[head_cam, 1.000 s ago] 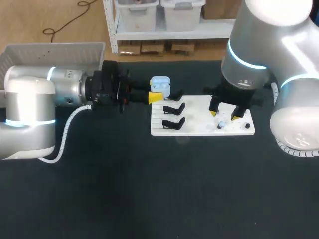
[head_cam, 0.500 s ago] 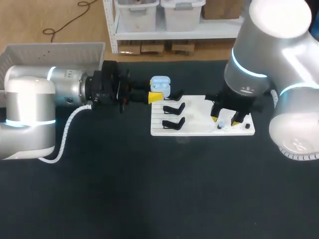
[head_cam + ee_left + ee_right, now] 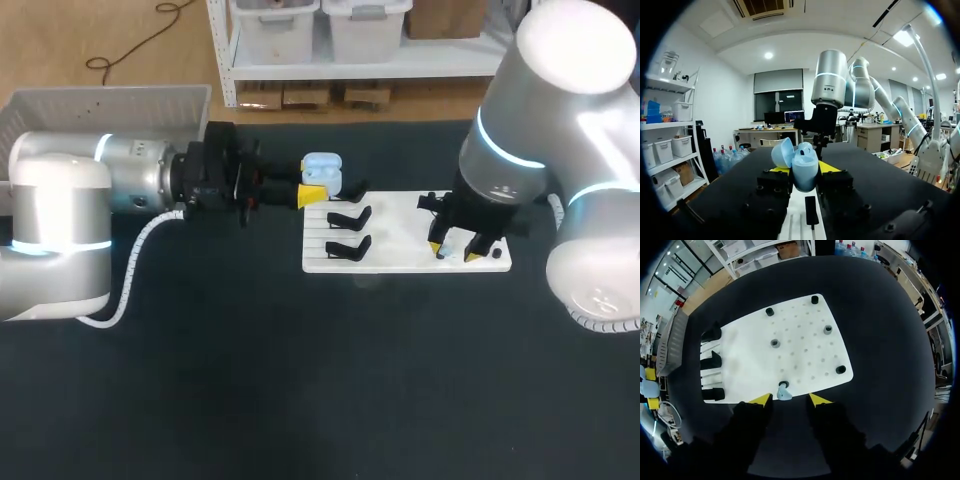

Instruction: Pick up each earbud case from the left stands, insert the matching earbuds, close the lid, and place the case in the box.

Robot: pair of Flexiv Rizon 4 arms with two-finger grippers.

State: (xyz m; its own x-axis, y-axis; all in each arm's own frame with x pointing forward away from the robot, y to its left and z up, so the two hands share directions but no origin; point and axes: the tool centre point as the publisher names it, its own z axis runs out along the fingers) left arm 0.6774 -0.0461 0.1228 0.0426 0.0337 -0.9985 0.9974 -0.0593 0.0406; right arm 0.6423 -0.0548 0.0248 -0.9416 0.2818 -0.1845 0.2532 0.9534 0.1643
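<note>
Fingers of the left gripper (image 3: 312,193) are clamped on a small light-blue plastic earbud case (image 3: 322,170) in the head view. The yellow tips press its lower half from two sides. The case is held just beside the far left corner of a flat white pegboard (image 3: 400,240). Three black stands (image 3: 348,218) sit on the board's left part. The right gripper (image 3: 455,251) points down over the board's near right edge, with its fingers apart. A pale grey plastic box (image 3: 110,100) sits at the table's far left corner, behind the left arm.

From the left wrist, the case stands upright between the two yellow tips, and both tips touch it. Its rounded lid (image 3: 782,152) is tipped back, open. The right arm (image 3: 827,95) rises ahead, over the board.

From the right wrist, the fingers are spread. A small light-blue earbud (image 3: 784,391) sits at a black peg on the board's near edge. It lies between the yellow tips and just ahead of them, closer to one tip. It seems to touch neither tip. Other round black pegs (image 3: 775,343) dot the board. Three black stands line one short edge.
</note>
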